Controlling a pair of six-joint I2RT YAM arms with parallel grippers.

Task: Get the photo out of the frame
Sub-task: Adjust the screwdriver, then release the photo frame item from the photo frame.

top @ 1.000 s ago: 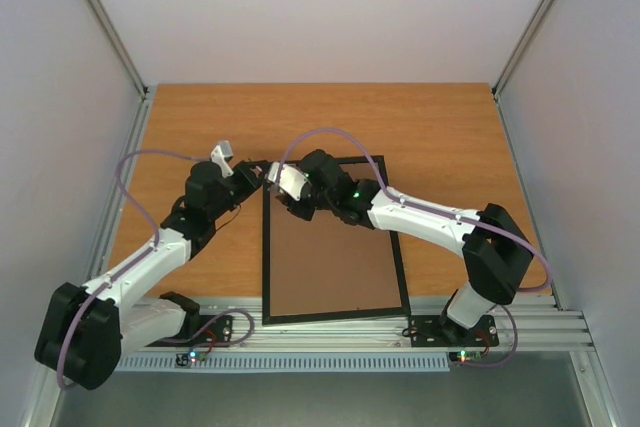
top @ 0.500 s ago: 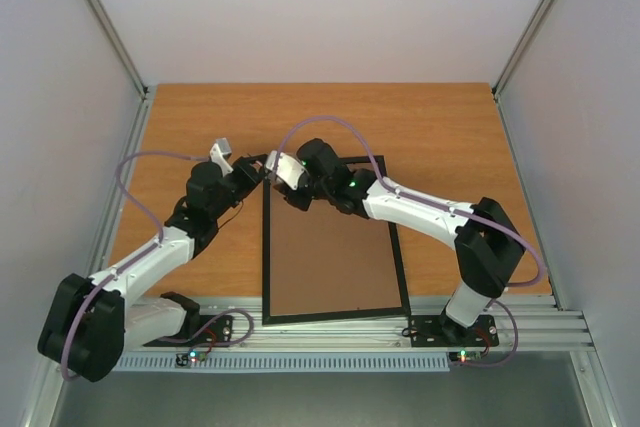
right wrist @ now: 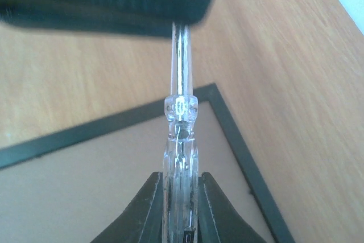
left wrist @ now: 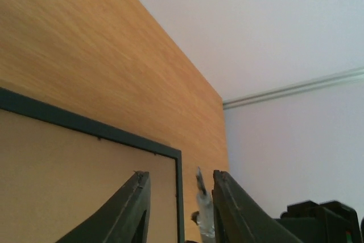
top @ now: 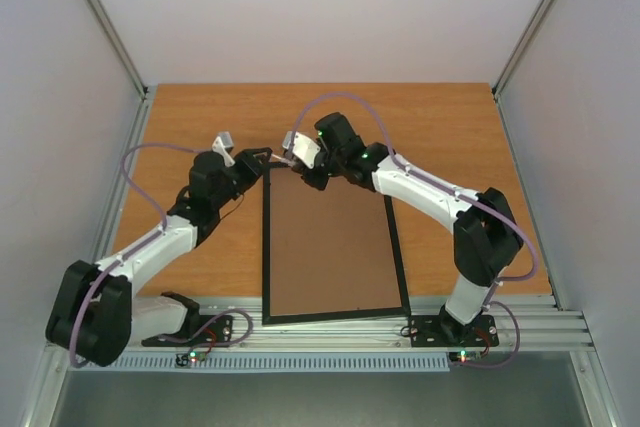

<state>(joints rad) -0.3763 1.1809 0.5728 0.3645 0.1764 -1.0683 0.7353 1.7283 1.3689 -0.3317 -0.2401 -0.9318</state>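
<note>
Broadly, the wooden worktop [top: 200,117] carries the frame [top: 398,257], which lies flat and back side up in the middle. Its long sides run away from my bases, and its near short side sits close to the worktop's near edge. Its brown backing board [top: 330,247] fills the thin black rim. Both my arms reach to the frame's far left corner and meet there, almost nose to nose. My right gripper [right wrist: 180,177] is clamped on the clear plastic handle of a slim tool [right wrist: 181,112], apparently a small screwdriver, held above that corner region of the frame. The tool's bright metal shaft [right wrist: 181,55] points away from my right wrist and ends at my left gripper [left wrist: 179,177]. That left gripper stands narrowly parted, one finger on either side of the shaft's end. Whether the fingers touch it I cannot tell, since the left wrist view shows it only as a small grey blur low between them.
</note>
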